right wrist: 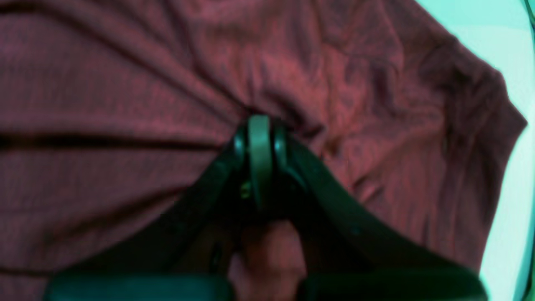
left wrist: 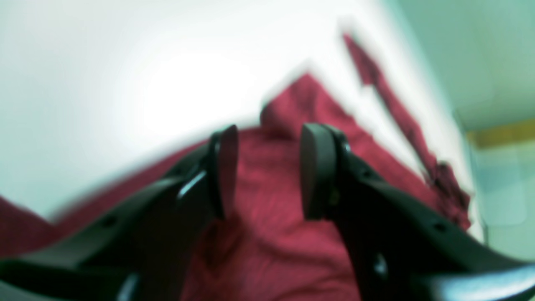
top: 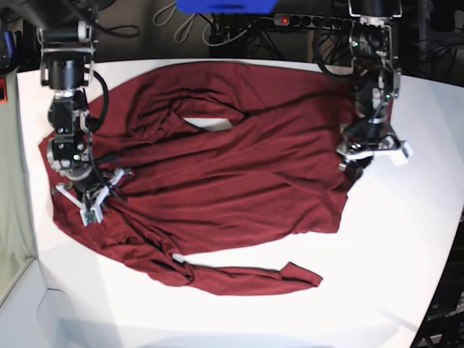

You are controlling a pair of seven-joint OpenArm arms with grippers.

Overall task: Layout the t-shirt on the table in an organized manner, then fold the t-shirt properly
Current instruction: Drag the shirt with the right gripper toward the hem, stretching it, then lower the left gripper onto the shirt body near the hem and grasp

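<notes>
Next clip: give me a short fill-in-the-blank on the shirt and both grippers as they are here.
1. The t-shirt lying on the white table is dark ____.
2. The right gripper is ____ on the shirt's fabric.
3. The left gripper has its jaws ____ above the shirt.

Missing words: red; shut; open

The left gripper (left wrist: 267, 169) points downward with its 2 jaws parted (nothing between them); the right gripper (right wrist: 259, 144) is low, its jaws pressed together.
</notes>
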